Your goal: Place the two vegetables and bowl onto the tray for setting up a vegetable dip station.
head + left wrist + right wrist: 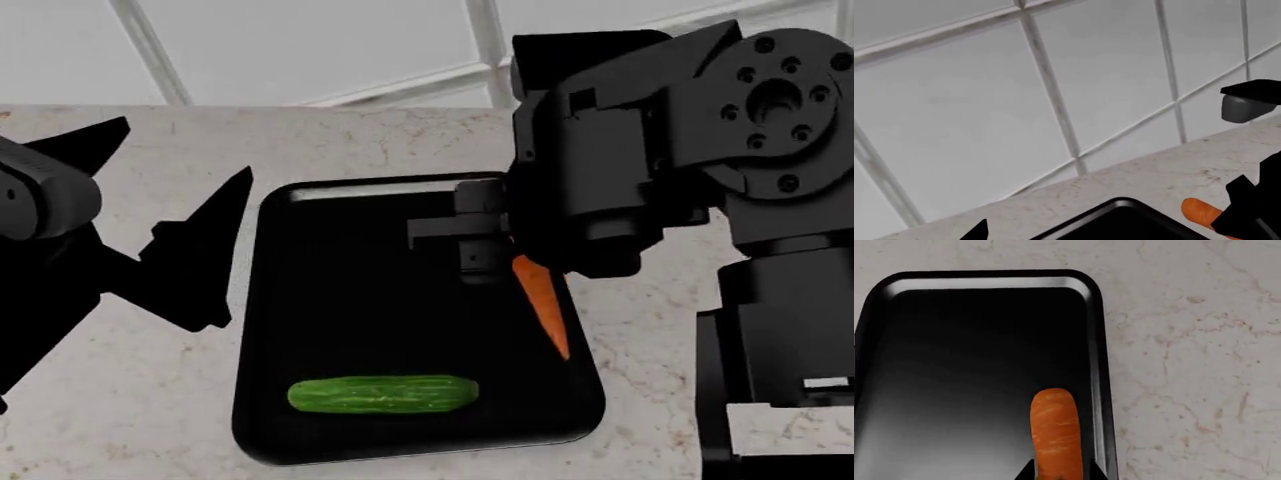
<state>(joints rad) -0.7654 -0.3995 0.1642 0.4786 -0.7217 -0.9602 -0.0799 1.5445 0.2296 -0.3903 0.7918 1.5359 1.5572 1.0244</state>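
The glossy black tray point(254, 330) lies on the speckled counter. The green cucumber point(383, 393) lies inside it near the front edge. My right gripper point(1059, 472) is shut on the orange carrot point(1056, 427) and holds it over the tray's right side, close to the rim point(1098, 340). In the head view the carrot point(542, 305) hangs tip-down below the right arm. My left gripper point(174, 175) is open and empty over the counter just left of the tray. The left wrist view shows a tray corner point(1121, 206) and the carrot point(1199, 211). The white bowl is out of view.
A white tiled wall point(307, 45) rises behind the counter. The right arm's bulky black body point(641, 150) hangs over the tray's back right corner. A grey and black part of the right arm shows in the left wrist view.
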